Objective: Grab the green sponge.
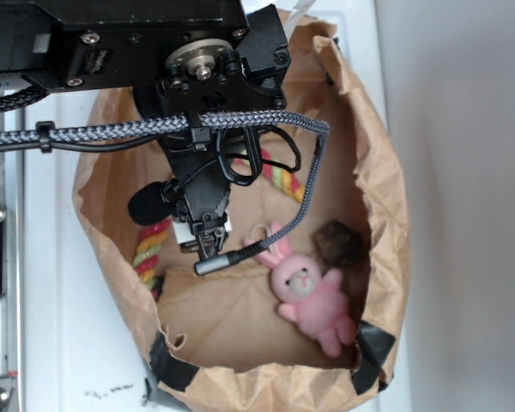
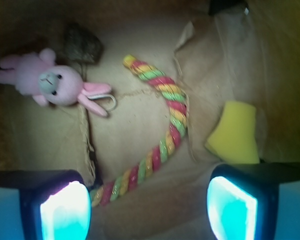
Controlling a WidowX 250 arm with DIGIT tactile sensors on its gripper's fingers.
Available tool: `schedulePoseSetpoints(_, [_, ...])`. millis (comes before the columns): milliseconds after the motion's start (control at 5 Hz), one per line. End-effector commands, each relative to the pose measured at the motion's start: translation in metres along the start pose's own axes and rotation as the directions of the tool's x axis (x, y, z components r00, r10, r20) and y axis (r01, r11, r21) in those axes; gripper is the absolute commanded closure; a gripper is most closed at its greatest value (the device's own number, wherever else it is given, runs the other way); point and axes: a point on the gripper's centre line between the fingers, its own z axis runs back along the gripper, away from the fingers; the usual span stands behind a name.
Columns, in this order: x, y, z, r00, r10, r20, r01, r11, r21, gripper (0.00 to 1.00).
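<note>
In the wrist view the green sponge point(image 2: 235, 132) shows as a yellow foam wedge on the bag floor, at the right; its green face is not visible. My gripper point(image 2: 147, 210) is open, its two glowing pads point(image 2: 65, 212) wide apart with nothing between them. The sponge lies just beyond the right pad, apart from it. In the exterior view the gripper point(image 1: 206, 245) hangs inside the paper bag point(image 1: 386, 197), pointing down, and the arm hides the sponge.
A red-yellow-green rope point(image 2: 165, 135) curves across the bag floor between the bunny and the sponge, also seen as the rope point(image 1: 148, 249) at the bag's left wall. A pink plush bunny point(image 1: 313, 296) and a dark brown lump point(image 1: 337, 243) lie to the right.
</note>
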Motion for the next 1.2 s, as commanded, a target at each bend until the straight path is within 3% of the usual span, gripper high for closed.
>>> schedulePoseSetpoints(0, [0.009,-0.001,0.013,0.999,-0.009,0.051,0.008,1.0,0.017,0.0])
schedulePoseSetpoints(200, [0.009,-0.001,0.013,0.999,-0.009,0.051,0.008,1.0,0.017,0.0])
schedulePoseSetpoints(400, [0.024,-0.002,-0.006,0.994,0.094,0.062,-0.097,0.993,0.06,0.0])
schedulePoseSetpoints(600, [0.044,0.008,-0.023,0.973,0.206,0.101,-0.216,0.972,0.098,0.0])
schedulePoseSetpoints(1000, [0.052,0.045,-0.047,0.961,0.26,0.098,-0.274,0.946,0.173,0.0])
